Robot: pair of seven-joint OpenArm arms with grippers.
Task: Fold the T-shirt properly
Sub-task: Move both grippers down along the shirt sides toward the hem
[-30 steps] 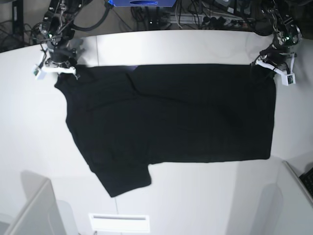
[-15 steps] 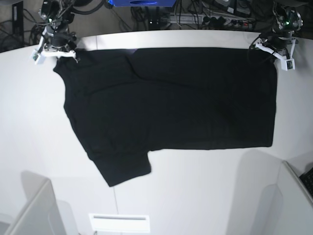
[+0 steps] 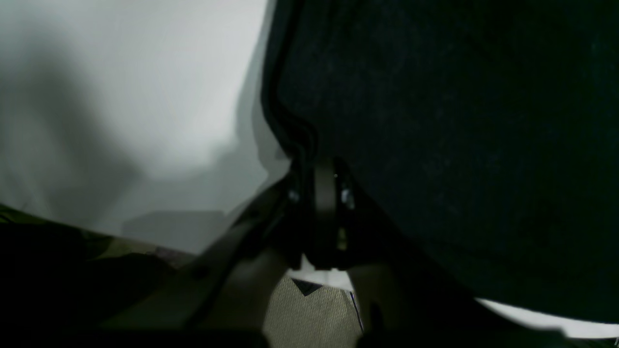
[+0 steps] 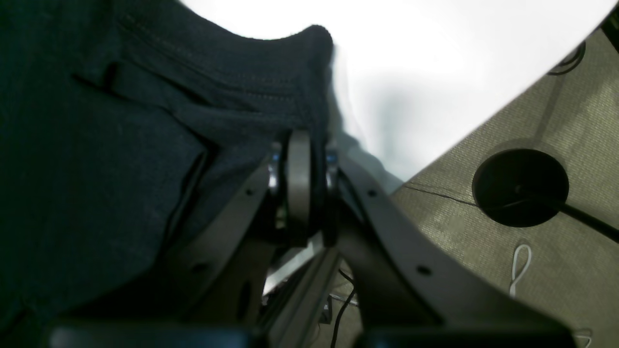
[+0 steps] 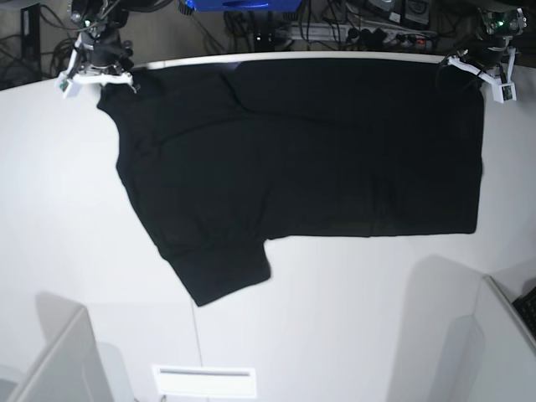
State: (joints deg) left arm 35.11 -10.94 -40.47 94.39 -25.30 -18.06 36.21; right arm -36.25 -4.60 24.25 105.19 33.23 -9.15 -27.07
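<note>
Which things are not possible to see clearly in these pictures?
- T-shirt print: base view shows only plain black; its other side is hidden.
- Left gripper fingertips: left wrist view, dark and blurred against cloth.
- Right gripper grip point: right wrist view, cloth folds cover it.
- Table far edge: base view, grippers cover parts of it.

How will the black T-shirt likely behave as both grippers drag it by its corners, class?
Probably floppy: the T-shirt creases near the right gripper and its loose sleeve trails. Likely light, since closed pinches by that and the left gripper carry it. It should slide easily on the smooth white table.
</note>
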